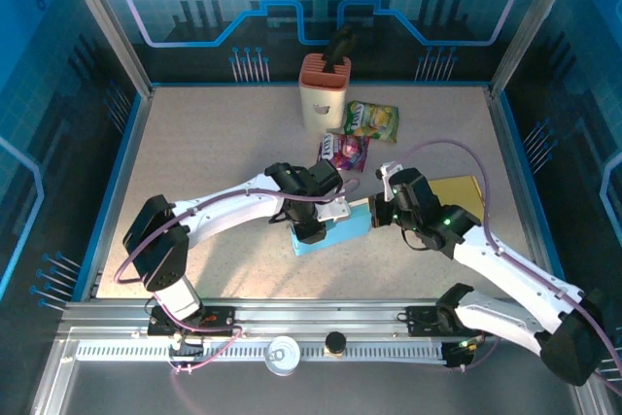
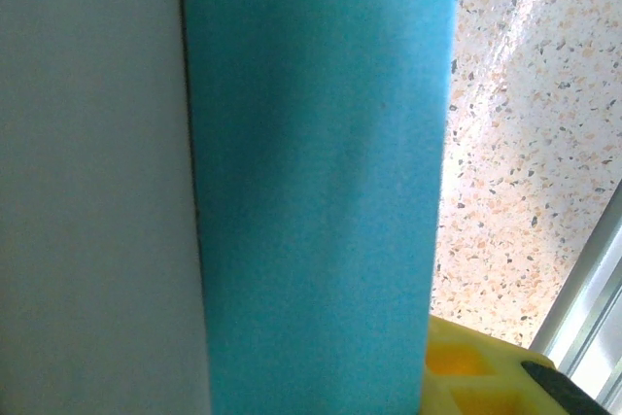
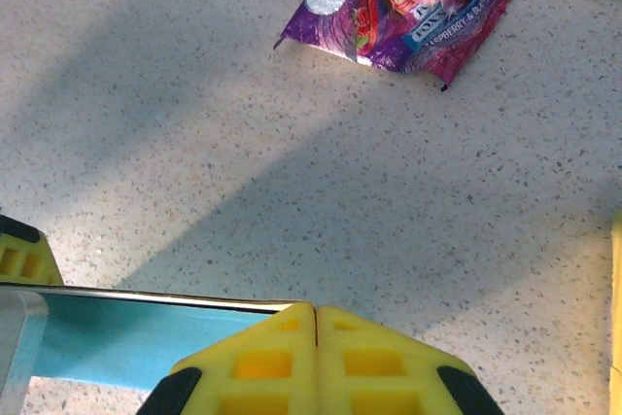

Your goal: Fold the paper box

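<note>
Paper box, light blue, sits mid-table between the two grippers, slightly tilted, with its long side running left to right. Left gripper is on its left end with the jaws narrow, clamped on the box. In the left wrist view a blue panel runs top to bottom right up against the camera, grey surface to its left, one yellow pad at its lower right edge. Right gripper is at the box's right end. In the right wrist view its yellow fingertips are pressed flush together with nothing between them, and the box's blue edge runs up to the left one.

Purple candy bag lies just beyond the box and a green snack bag is behind that. Beige container with an orange top stands at the back. A yellow flat sheet lies right of the right arm. Speckled table is under it all.
</note>
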You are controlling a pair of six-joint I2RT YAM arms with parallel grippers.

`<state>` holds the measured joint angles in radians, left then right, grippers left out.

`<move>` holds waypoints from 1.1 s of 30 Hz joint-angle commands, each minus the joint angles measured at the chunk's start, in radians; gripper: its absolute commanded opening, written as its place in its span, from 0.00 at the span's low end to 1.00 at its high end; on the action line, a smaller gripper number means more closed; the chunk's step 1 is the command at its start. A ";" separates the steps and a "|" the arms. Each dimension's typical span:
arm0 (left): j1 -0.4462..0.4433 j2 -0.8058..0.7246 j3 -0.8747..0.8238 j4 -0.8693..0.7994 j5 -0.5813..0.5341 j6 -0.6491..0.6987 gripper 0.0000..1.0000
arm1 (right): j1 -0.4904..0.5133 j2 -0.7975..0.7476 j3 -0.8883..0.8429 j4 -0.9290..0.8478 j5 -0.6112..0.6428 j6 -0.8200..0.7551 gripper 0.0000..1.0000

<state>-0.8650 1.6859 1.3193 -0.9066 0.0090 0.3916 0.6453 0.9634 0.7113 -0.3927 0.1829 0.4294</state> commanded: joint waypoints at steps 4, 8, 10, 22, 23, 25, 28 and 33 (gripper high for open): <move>0.011 -0.005 0.015 0.007 0.025 -0.031 0.34 | 0.046 -0.043 -0.087 0.001 0.096 0.051 0.00; 0.011 -0.012 0.013 0.008 0.014 -0.030 0.35 | 0.067 -0.059 -0.119 0.023 0.129 0.052 0.00; 0.012 -0.018 0.011 0.011 0.021 -0.027 0.35 | 0.075 -0.070 -0.135 0.034 0.143 0.052 0.00; 0.021 -0.052 -0.010 0.041 0.019 -0.034 0.40 | 0.116 -0.081 -0.197 0.088 0.207 0.046 0.00; 0.023 -0.057 -0.012 0.047 0.019 -0.040 0.41 | 0.120 -0.081 -0.200 0.092 0.212 0.050 0.00; 0.024 -0.068 -0.017 0.054 0.014 -0.050 0.42 | 0.131 -0.081 -0.201 0.090 0.224 0.055 0.00; 0.024 -0.092 -0.031 0.071 0.003 -0.069 0.42 | 0.143 -0.091 -0.192 0.082 0.240 0.059 0.00; 0.023 -0.142 -0.067 0.105 0.000 -0.095 0.44 | 0.148 -0.108 -0.153 0.044 0.250 0.072 0.00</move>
<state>-0.8471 1.5883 1.2770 -0.8246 0.0078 0.3294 0.7784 0.8608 0.5369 -0.2604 0.4122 0.4820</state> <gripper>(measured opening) 0.436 0.041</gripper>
